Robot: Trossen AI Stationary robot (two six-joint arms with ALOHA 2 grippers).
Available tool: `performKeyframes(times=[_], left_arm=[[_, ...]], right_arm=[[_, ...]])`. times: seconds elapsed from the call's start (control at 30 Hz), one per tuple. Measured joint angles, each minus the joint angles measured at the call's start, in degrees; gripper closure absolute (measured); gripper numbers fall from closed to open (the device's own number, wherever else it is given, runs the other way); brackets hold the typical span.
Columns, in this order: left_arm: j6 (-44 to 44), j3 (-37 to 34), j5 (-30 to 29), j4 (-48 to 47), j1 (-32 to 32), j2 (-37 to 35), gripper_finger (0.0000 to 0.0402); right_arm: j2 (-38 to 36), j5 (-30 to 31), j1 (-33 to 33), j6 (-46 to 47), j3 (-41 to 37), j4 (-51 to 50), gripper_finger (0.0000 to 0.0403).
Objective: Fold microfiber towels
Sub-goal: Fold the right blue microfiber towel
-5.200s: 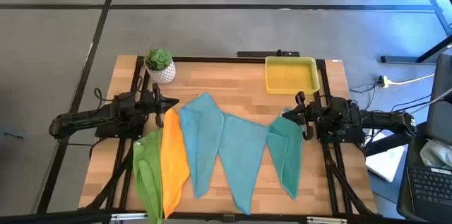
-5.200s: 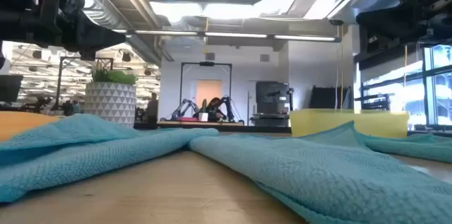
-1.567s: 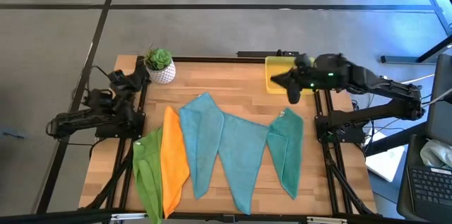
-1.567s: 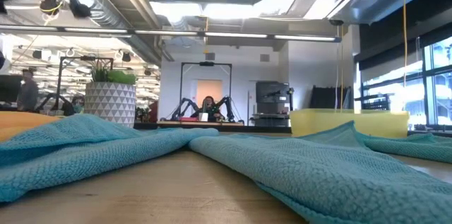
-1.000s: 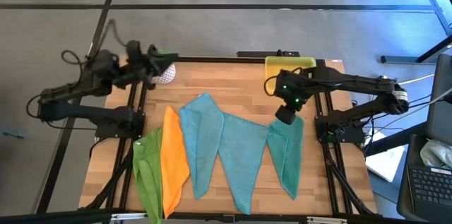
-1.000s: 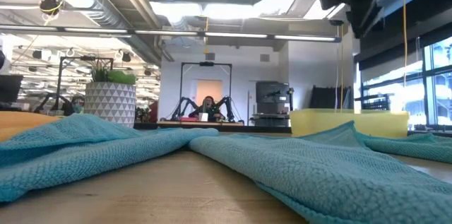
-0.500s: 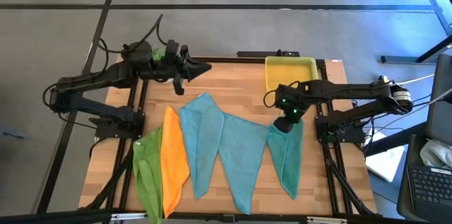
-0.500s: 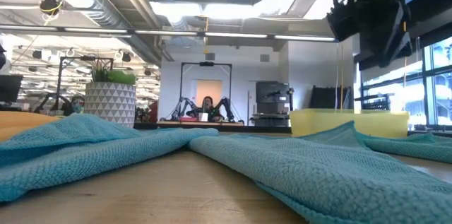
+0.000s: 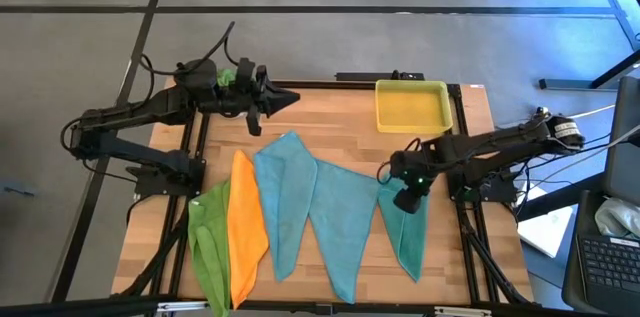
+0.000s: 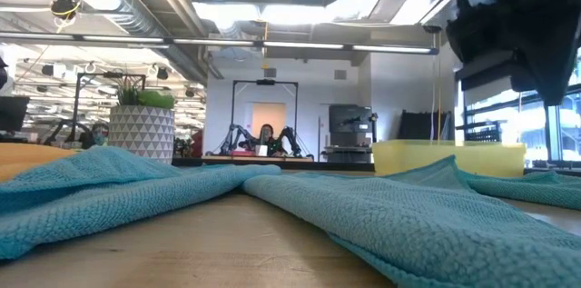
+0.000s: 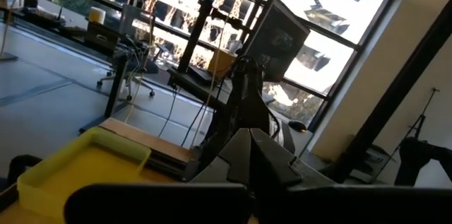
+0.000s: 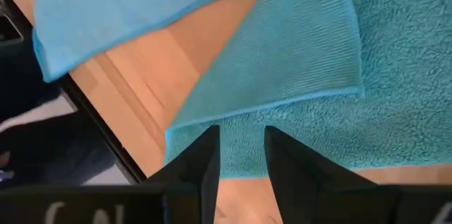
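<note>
Up back, yellow tray (image 9: 411,106), right end effector (image 9: 408,200) parted over teal towel (image 9: 407,232), left end effector (image 9: 285,99) together.

Five soft microfiber towels are spread in a fan across the wooden tabletop. A lime green towel (image 9: 207,242) is overlapped by an orange towel (image 9: 246,222); beside them lie two light blue towels (image 9: 283,202) (image 9: 340,222), and a darker teal towel (image 9: 405,227) is partly folded, at the right.
</note>
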Motion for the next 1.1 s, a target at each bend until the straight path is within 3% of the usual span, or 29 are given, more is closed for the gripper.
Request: performKeyframes(times=[0.33,0.53,0.83,1.1], left_arm=[[-0.71,0.0,-0.08,-0.23,0.02,0.0,0.0401],[-1.65,0.0,-0.17,-0.36,0.0,0.0,0.0401],[-1.64,0.0,-0.26,-0.48,0.02,0.0,0.0401],[-1.28,0.0,-0.33,-1.79,0.02,0.0,0.0401]], right_arm=[[0.02,4.53,5.36,5.87,0.0,1.17,0.0289],[0.02,6.41,8.07,6.08,0.0,1.61,0.0289],[0.12,14.08,10.64,3.22,-0.02,5.01,0.0289],[0.34,14.59,11.08,4.03,-6.06,8.14,0.0289]])
